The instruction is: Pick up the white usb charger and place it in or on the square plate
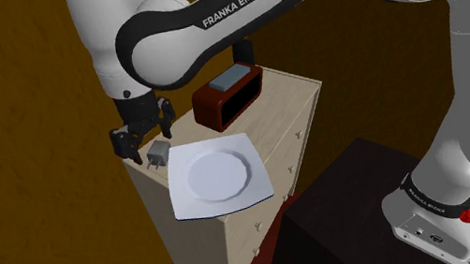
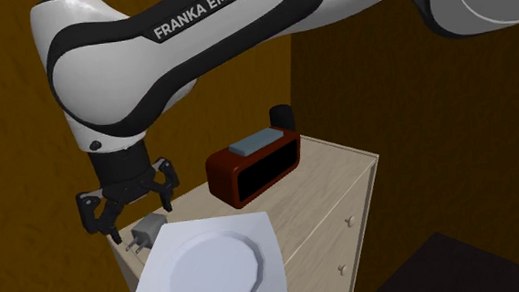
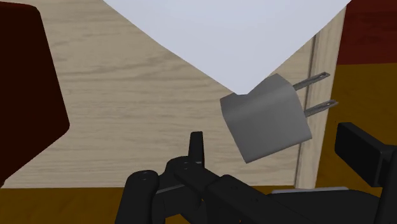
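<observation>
The black two-finger tool (image 1: 145,141) hangs over one corner of the top of the light wooden chest of drawers (image 1: 278,101), the corner at the shoulder view's left. Its fingers stand apart and clasp nothing. Right under them lies the small pale grey, cube-shaped usb charger (image 3: 267,118), resting on the wood, with its two metal prongs pointing out toward the top's nearby edge.

In the wrist view the charger sits in the gap between the fingers (image 3: 362,153), closer to one than the other, and neither finger touches it. This does not yet look like a lined-up approach: with the fingers spread wide on either side of the body, a descent and close would bring one pad against its prongs, not a flat face.

The white square plate (image 1: 220,174) lies flat and bare just beside the charger. One of its corners comes up against the charger, though whether the two touch cannot be told. The plate covers the near end of the top and seems to reach slightly past that edge. Being so close, it should need only a short lift and sideways carry.

Further back on the top stands a dark red-brown open-fronted box (image 2: 254,168), well apart from the tool, so it should not get in the way.
</observation>
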{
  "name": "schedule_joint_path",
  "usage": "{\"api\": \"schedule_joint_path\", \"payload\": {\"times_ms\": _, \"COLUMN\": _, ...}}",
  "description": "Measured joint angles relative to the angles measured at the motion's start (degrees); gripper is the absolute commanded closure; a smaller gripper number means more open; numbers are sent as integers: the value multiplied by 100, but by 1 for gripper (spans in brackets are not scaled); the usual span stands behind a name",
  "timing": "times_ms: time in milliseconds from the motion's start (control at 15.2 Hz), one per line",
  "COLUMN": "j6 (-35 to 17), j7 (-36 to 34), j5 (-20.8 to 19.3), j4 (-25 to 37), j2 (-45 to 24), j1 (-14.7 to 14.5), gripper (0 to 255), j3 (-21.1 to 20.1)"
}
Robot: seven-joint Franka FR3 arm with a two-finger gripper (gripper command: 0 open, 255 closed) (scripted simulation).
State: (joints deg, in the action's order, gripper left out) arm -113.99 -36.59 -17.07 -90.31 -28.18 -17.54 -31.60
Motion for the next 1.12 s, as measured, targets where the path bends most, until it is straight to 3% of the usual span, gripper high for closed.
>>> {"api": "schedule_joint_path", "payload": {"times_ms": 594, "j6": -224, "j7": -44, "j5": -72, "j4": -128, "j2": -109, "j1": -13, "gripper": 0, "j3": 42}}
{"api": "schedule_joint_path", "payload": {"times_ms": 660, "j6": -225, "j7": -44, "j5": -72, "j4": -128, "j2": -109, "j1": -12, "gripper": 255, "j3": 42}}
{"api": "schedule_joint_path", "payload": {"times_ms": 1122, "j6": -222, "j7": -7, "j5": -45, "j4": -128, "j2": -69, "j1": 9, "gripper": 255, "j3": 20}}
